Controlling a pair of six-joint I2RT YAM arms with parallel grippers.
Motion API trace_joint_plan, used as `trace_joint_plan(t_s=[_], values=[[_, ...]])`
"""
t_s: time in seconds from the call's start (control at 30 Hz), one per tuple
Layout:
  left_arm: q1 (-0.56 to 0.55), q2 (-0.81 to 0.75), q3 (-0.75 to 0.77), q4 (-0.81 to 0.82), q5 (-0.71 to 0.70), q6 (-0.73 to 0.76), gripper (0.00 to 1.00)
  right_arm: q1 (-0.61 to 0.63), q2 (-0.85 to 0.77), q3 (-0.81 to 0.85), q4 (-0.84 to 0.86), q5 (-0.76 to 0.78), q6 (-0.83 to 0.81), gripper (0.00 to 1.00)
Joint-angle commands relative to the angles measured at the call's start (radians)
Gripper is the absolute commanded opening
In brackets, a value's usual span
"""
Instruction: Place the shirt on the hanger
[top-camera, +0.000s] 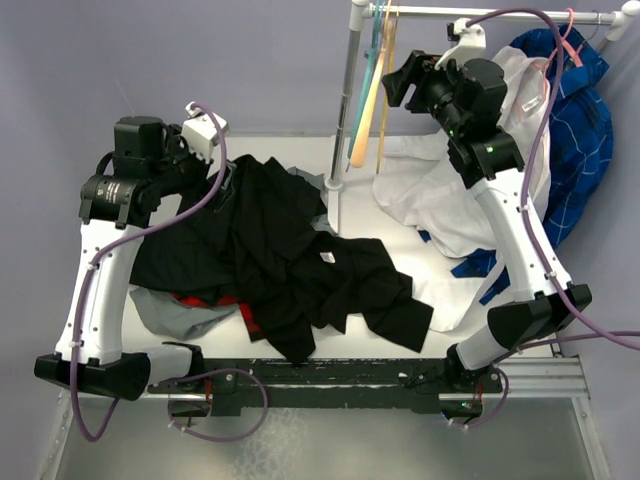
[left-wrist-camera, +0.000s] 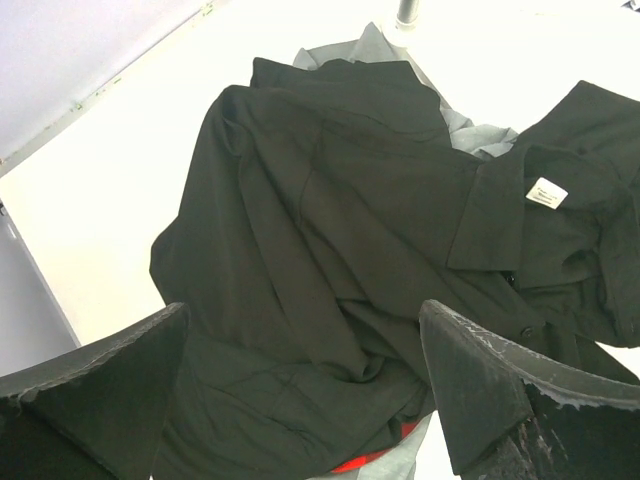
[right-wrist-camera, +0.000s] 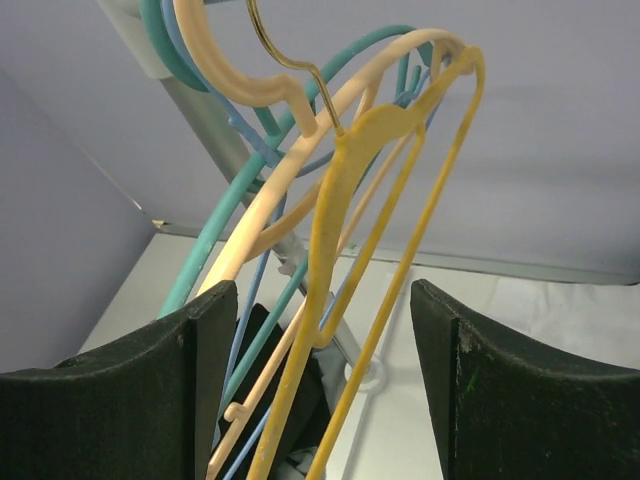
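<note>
Surveying the top view first: the table (top-camera: 300, 150) carries a loose heap of clothing.

Largest item is the shirt (top-camera: 290, 260). It is black and crumpled, spread across the middle of the table. It lies over a grey garment (top-camera: 170, 315) and a red-patterned one (top-camera: 215, 300), both showing at its near-left edge. The shirt is on no hanger, so I judge the task to be at its opening step.

A white shirt (top-camera: 430, 200) hangs from the rail at the far right of the table. A blue garment (top-camera: 580, 130) hangs beyond it. The rack pole (top-camera: 345, 100) stands at the far edge between the two shirts, and its rail holds the hangers.

Left hand (left-wrist-camera: 300, 310): hovers over the shirt, fingers wide apart, holding nothing. No contact with the fabric is visible. Judged to be waiting there, ready to gather cloth once a hanger is free.

Right hand (right-wrist-camera: 322, 290): raised to the rail, fingers apart, one on each side of the hanger (right-wrist-camera: 335, 200). The hanger is thin, yellow-orange, and hung by its hook. Neither finger visibly touches it, so nothing is gripped. The straddle reads as a line-up for a pinch.

A teal hanger (right-wrist-camera: 230, 220) and a peach hanger (right-wrist-camera: 260, 230) hang just beside it and overlap it. Risk: closing could catch a neighbour as well.

Smallest: a white label (left-wrist-camera: 546, 192) faces up at the collar. It marks where the neck opening lies.
</note>
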Motion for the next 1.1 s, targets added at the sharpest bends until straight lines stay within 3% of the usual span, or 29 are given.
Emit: trace_joint_plan(t_s=[0.0,0.23,0.6,1.07], values=[[0.009,0.001,-0.002,0.045,0.002,-0.006,0.99,0.001,-0.001,-0.011,0.066,-0.020,0.022,0.71],[0.011,-0.003,-0.009,0.046,-0.009,-0.005,0.99,0.002,0.037,-0.017,0.064,0.060,0.000,0.69],[0.017,-0.002,-0.022,0.052,-0.009,-0.005,0.99,0.019,0.084,0.009,0.072,0.051,-0.011,0.68],[0.018,0.003,-0.032,0.055,-0.005,-0.002,0.99,0.049,0.149,0.063,0.079,0.064,-0.002,0.76]])
